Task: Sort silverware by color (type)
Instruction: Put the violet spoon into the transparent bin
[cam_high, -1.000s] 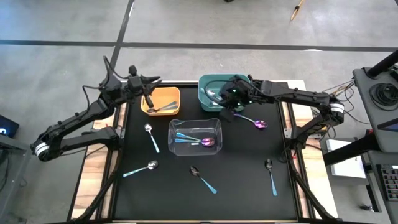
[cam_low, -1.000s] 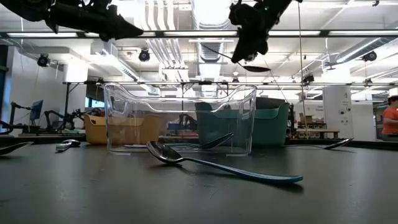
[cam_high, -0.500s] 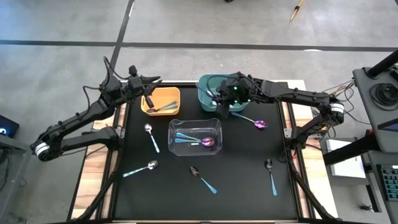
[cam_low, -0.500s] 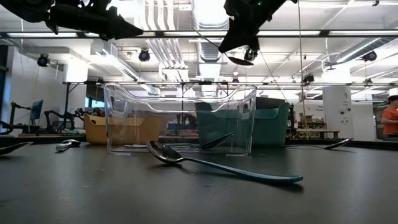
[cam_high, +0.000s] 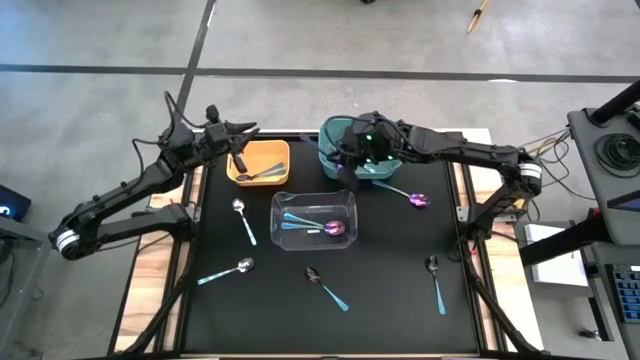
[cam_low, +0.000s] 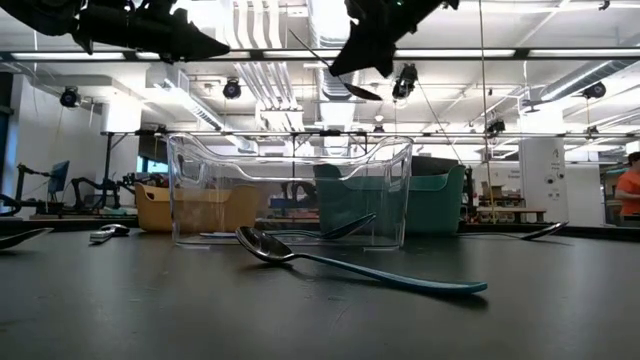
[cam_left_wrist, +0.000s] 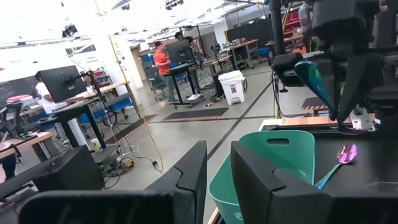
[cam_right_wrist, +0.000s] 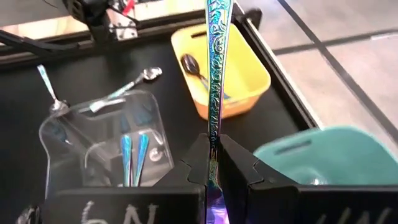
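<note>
My right gripper (cam_right_wrist: 213, 144) is shut on a spoon (cam_right_wrist: 217, 62) with an iridescent teal-purple patterned handle, high above the gap between the teal bin (cam_high: 372, 140) and the clear bin (cam_high: 314, 220). My left gripper (cam_left_wrist: 217, 171) hovers level by the yellow bin (cam_high: 260, 162), open, with nothing between its fingers. On the black mat lie two silver spoons (cam_high: 240, 214) (cam_high: 228, 270), two dark spoons (cam_high: 326, 286) (cam_high: 436, 278) and a purple spoon (cam_high: 412, 197). The clear bin holds a purple spoon (cam_high: 334, 228), and the yellow bin holds spoons too. My right gripper pinches the spoon between its two fingers on the lower stretch of the handle (cam_right_wrist: 213, 132). The fingers come from the table's right, slanting down, and lie across the spoon. The handle sticks out forward past the fingertips. The spoon (cam_low: 340, 82) is lifted clear, tilted.
The three bins stand close together at the mat's far middle. The loose spoons are spread over the mat's left, near and right parts. Wooden table edges flank the mat. People and workbenches show in the room beyond.
My right gripper has gone up and toward the table's left, from over the purple spoon's side toward the teal bin's left rim. It has tipped upward. The held spoon has tilted from a gentle slant to a steeper one, its handle end rising.
</note>
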